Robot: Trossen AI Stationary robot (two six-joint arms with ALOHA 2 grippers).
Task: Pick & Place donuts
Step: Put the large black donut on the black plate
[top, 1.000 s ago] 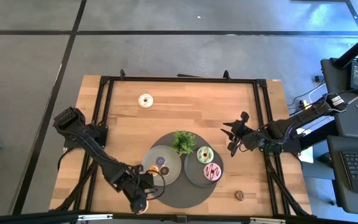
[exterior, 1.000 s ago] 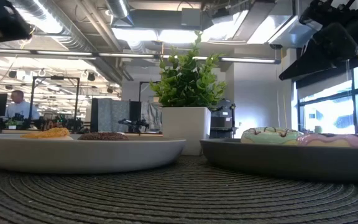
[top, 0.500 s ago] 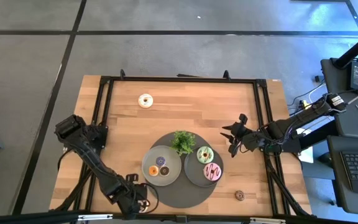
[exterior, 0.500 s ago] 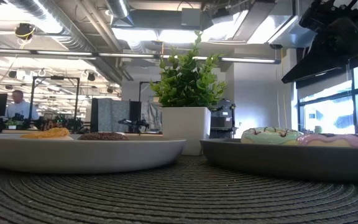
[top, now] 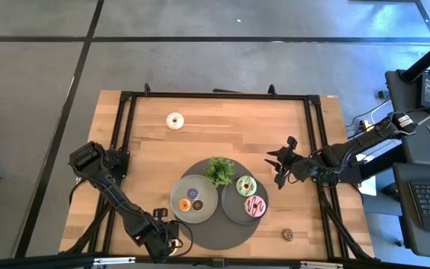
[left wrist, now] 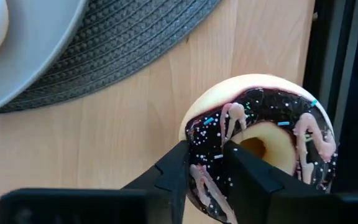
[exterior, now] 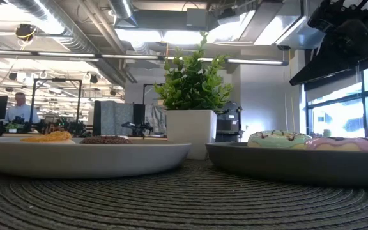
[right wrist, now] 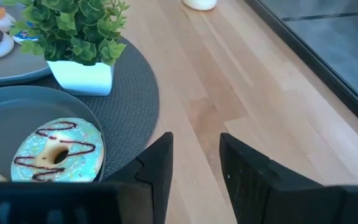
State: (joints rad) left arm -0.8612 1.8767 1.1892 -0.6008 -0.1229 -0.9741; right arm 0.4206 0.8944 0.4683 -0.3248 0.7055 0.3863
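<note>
My left gripper (top: 164, 240) sits at the table's near edge, left of the round mat, shut on a chocolate-iced donut (left wrist: 260, 143) with pink drizzle. My right gripper (right wrist: 194, 155) hovers open over bare wood right of the dark plate (top: 234, 211). That plate carries a green donut (top: 245, 185) and a pink one (top: 255, 206). Orange (top: 184, 205), brown (top: 197, 205) and purple (top: 192, 193) minis lie on the light plate (top: 204, 188). A white donut (top: 174, 120) lies far left on the table, a brown mini (top: 287, 235) near right. My left gripper pinches the chocolate donut's ring wall (left wrist: 207, 140). One finger (left wrist: 244, 171) stands in the hole and the other finger (left wrist: 176, 171) is against the outer side. The donut is beside the black frame rail at the table's near edge. Whether it rests on the wood, I cannot tell.
A small potted plant (top: 220, 169) stands at the far side of the round woven mat (top: 215, 235), between the two plates. A black frame rail (top: 125, 149) runs around the table top. Bare wood lies at the table's far side and right of the mat.
My left gripper has drawn back from the light plate's near rim toward the table's near left edge, and its arm has swung with it. In the low view the dark arm at the upper left has left the picture.
</note>
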